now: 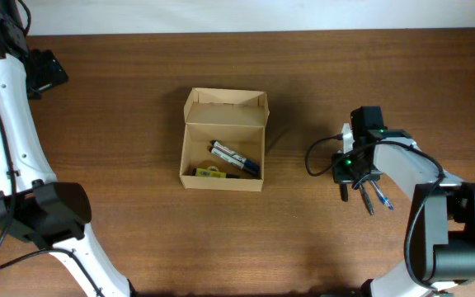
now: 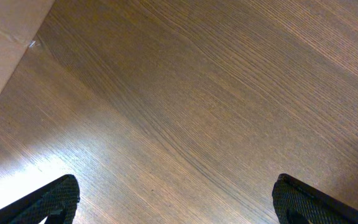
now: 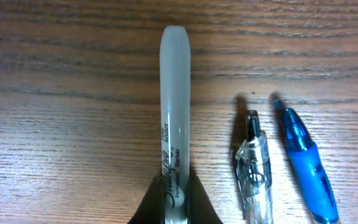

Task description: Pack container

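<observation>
The right gripper (image 3: 176, 208) pinches a grey marker (image 3: 174, 93) around its middle, jaws closed tight on the barrel, apparently ready to carry it off. A clear pen (image 3: 253, 168) and a blue pen (image 3: 306, 165) lie at its 3 o'clock. The container (image 1: 221, 183), lid open for loading, sits well apart at the claw's 9 o'clock. The left gripper (image 2: 176, 193) gapes wide, empty.

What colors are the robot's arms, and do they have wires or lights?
Both arms are white tubes with chunky black joints. The left arm has a thin black cable running along it. The right arm has a looping black cable and tiny green lights. The left gripper has black fingers.
</observation>
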Action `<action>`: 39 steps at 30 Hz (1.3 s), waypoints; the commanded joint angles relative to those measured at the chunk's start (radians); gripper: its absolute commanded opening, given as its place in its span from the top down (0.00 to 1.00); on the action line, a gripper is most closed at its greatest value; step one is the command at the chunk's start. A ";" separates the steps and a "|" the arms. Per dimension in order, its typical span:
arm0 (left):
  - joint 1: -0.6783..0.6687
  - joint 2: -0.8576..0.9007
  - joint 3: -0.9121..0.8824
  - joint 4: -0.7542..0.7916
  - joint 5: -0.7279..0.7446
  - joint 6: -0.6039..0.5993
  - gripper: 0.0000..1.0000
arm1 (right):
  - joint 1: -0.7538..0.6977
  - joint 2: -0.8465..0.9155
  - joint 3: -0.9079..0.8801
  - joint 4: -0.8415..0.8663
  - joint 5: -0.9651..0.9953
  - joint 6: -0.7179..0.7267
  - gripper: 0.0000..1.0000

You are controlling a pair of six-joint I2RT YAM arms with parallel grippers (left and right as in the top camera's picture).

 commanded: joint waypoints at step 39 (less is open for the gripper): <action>0.002 0.007 -0.005 -0.001 -0.003 0.011 0.00 | 0.669 0.451 0.980 -0.523 -0.138 -0.900 0.96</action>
